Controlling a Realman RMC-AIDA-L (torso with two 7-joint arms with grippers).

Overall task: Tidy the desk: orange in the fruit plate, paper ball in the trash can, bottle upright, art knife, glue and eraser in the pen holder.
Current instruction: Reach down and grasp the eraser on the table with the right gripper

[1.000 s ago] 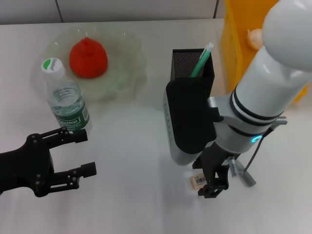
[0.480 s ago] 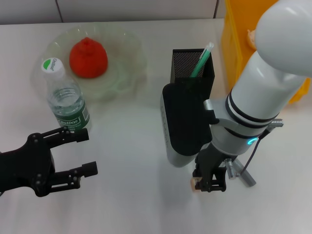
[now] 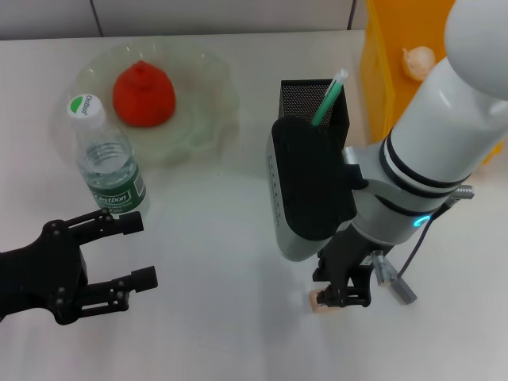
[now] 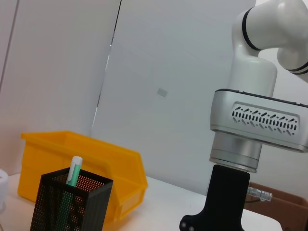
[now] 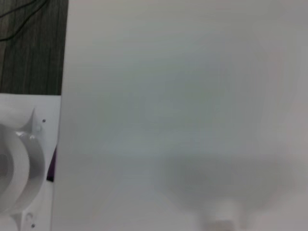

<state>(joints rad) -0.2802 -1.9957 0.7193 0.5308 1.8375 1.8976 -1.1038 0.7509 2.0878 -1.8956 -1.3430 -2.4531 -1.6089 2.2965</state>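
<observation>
Head view shows me the right gripper [image 3: 337,292] down at the desk [image 3: 222,317], well in front of the pen holder [image 3: 313,107] on the side nearest the robot. Its black fingers are at the eraser [image 3: 319,301], a small beige block that peeks out at their left edge; whether they actually clamp it or only stand around it, I cannot tell from here. The bulky white and black wrist of that arm hides the lower half of the pen holder.

The pen holder stands upright with a green-and-white pen-like stick [image 3: 329,95] leaning out of its top. Just to the right of the pen holder is the trash can [image 3: 389,55], and I can see a pale crumpled paper ball [image 3: 418,59] lying inside it. Well to the left of the pen holder sits the fruit plate [image 3: 210,103] with the orange [image 3: 144,94] resting in it. The bottle [image 3: 107,163] stands upright just beside the plate's near-left rim, farther from the pen holder than the plate's middle, cap up.

My left gripper [image 3: 131,250] hangs low over the desk, far left of the pen holder and just in front of the bottle, its two fingers spread apart with nothing between them.

The left wrist view gives me the pen holder [image 4: 67,204] with the same stick [image 4: 73,171] in it, the trash can [image 4: 96,166] behind it, and the right arm's wrist to one side. The right wrist view is mostly a pale blur.
</observation>
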